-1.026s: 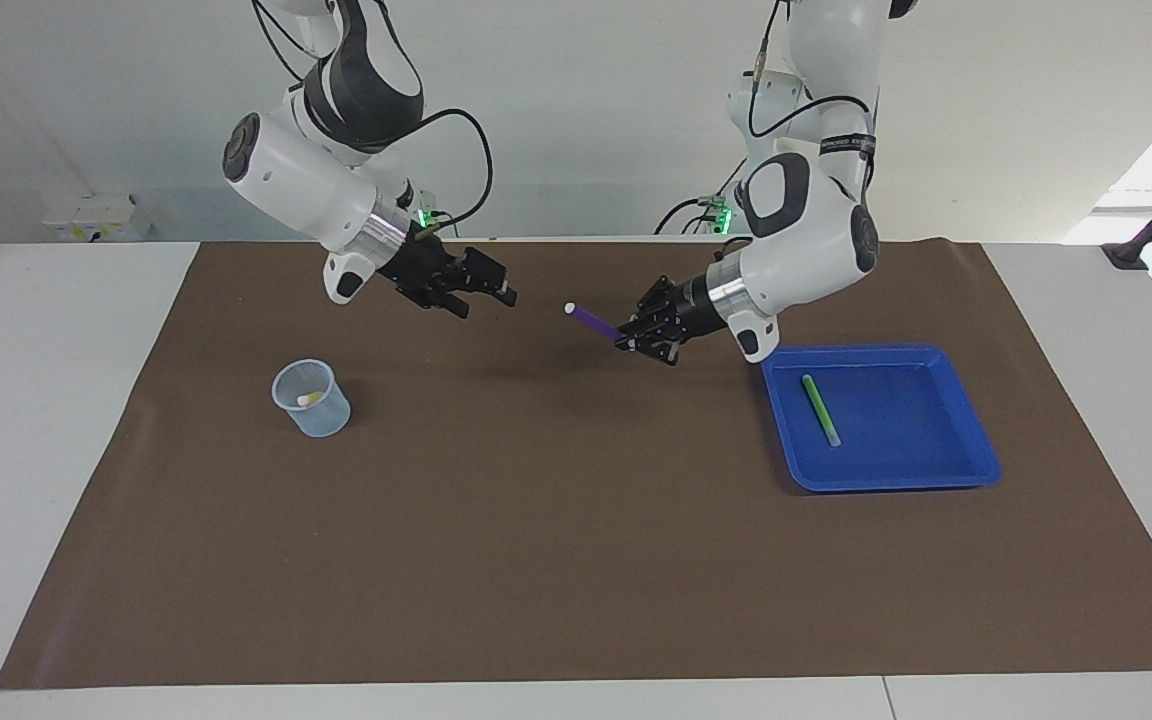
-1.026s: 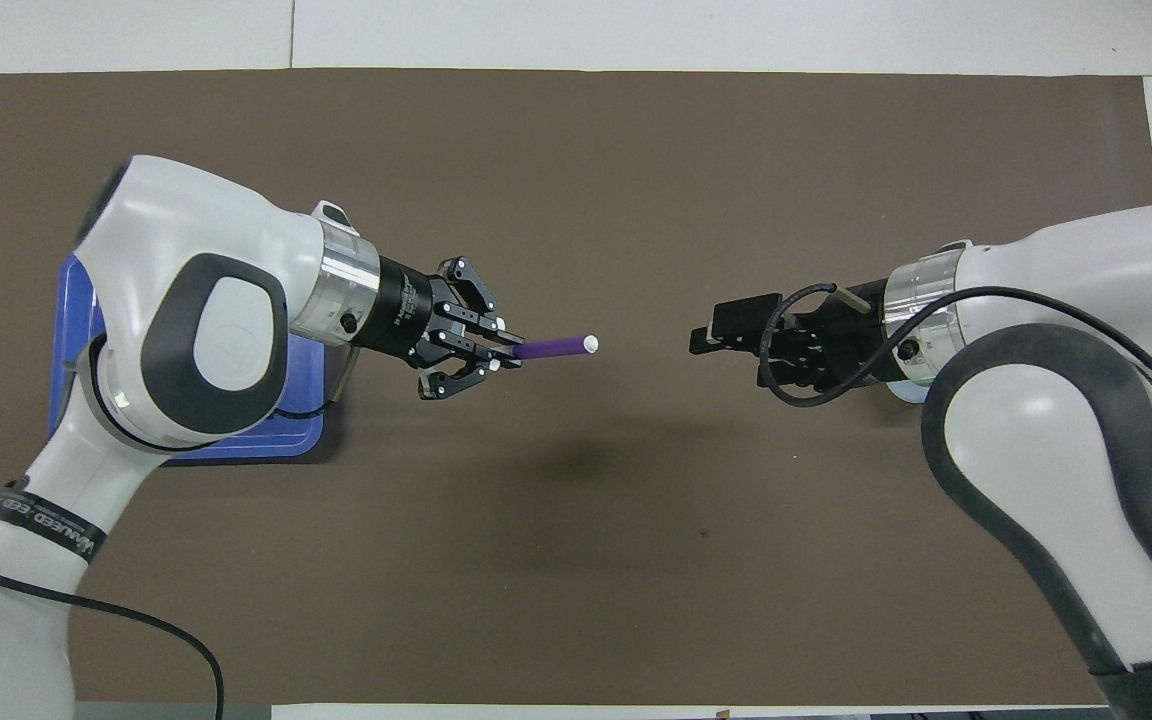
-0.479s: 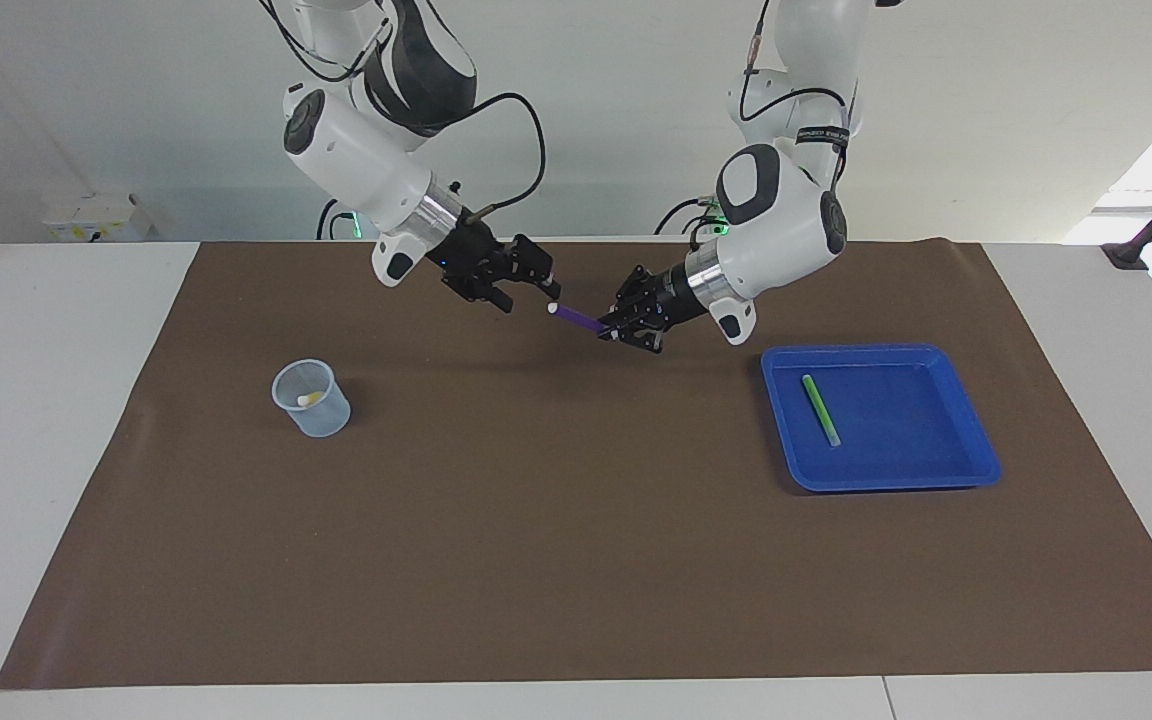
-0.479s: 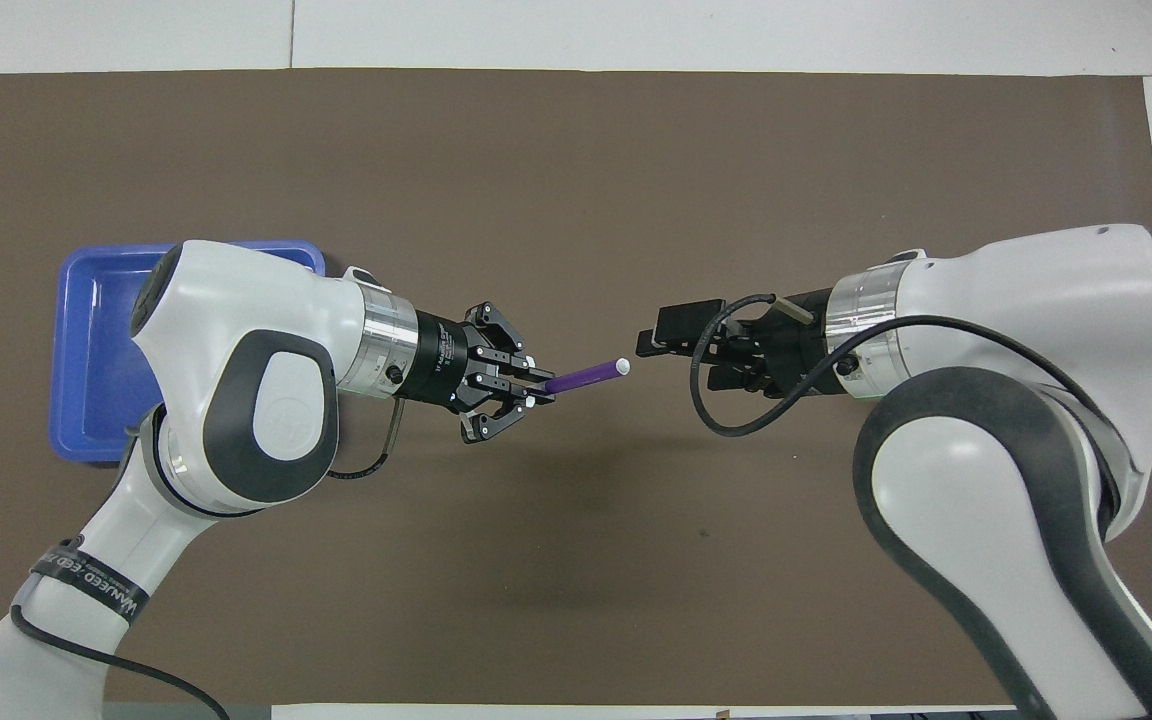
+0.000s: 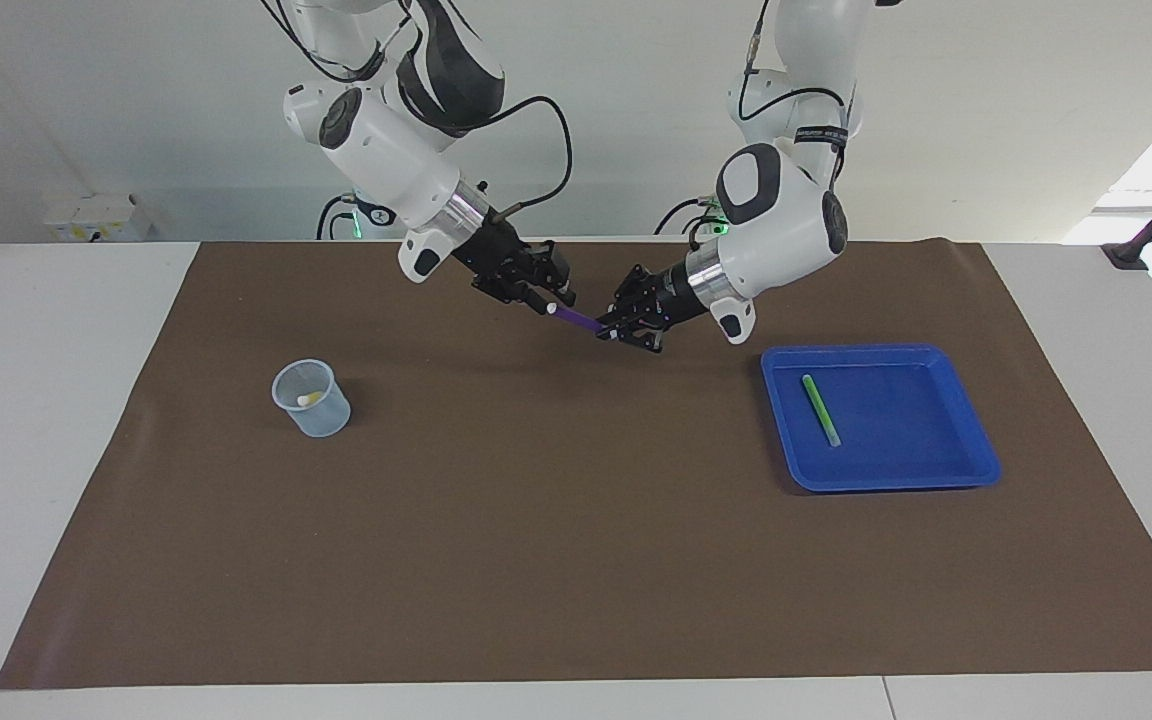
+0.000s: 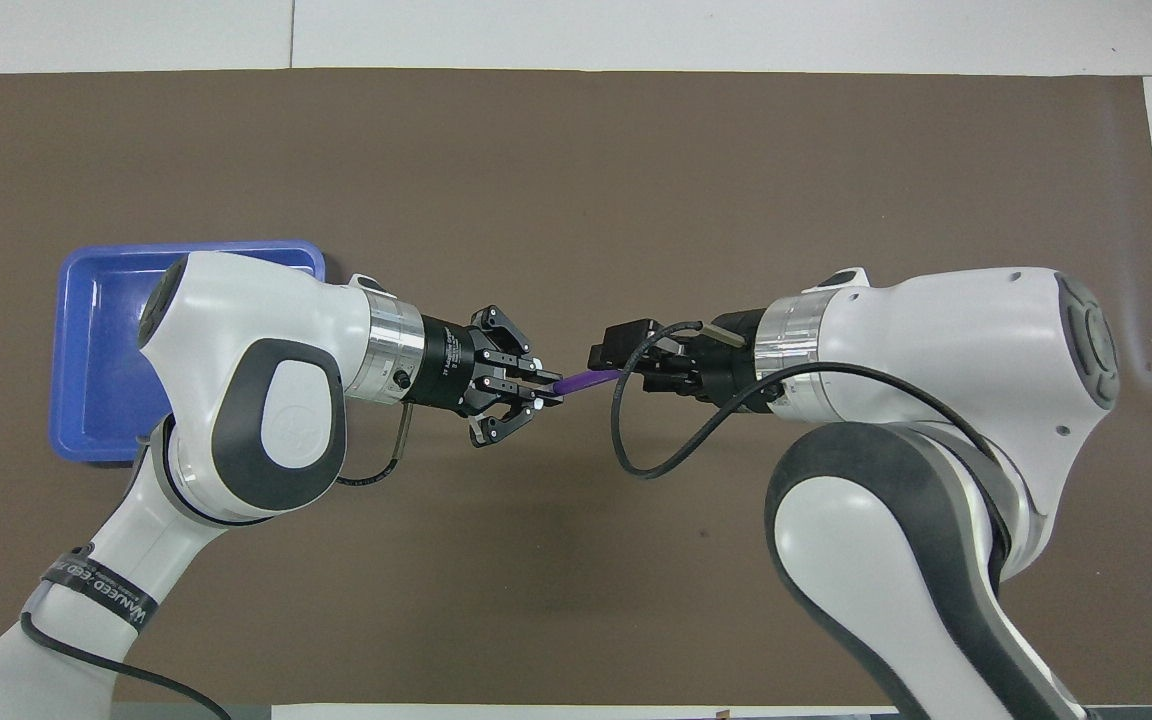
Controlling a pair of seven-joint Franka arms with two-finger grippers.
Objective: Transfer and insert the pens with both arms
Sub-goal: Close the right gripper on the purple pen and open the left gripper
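My left gripper [image 5: 616,331] is shut on the purple pen [image 5: 577,320] and holds it tilted in the air over the mat's middle, pale end toward the right arm. In the overhead view the left gripper [image 6: 539,391] grips the pen [image 6: 586,380] by its back end. My right gripper [image 5: 548,293] is open with its fingers at the pen's pale tip; it also shows in the overhead view [image 6: 626,367]. The green pen [image 5: 820,410] lies in the blue tray [image 5: 936,470]. The yellow pen [image 5: 308,399] sits in a clear cup [image 5: 314,412].
The blue tray [image 6: 86,300] is toward the left arm's end of the brown mat [image 5: 556,560]; the cup is toward the right arm's end. In the overhead view the arms hide the cup and the green pen.
The right arm has swung in toward the middle until its open gripper reached the pen's pale tip. The left gripper moved the purple pen a little toward it and now holds still.
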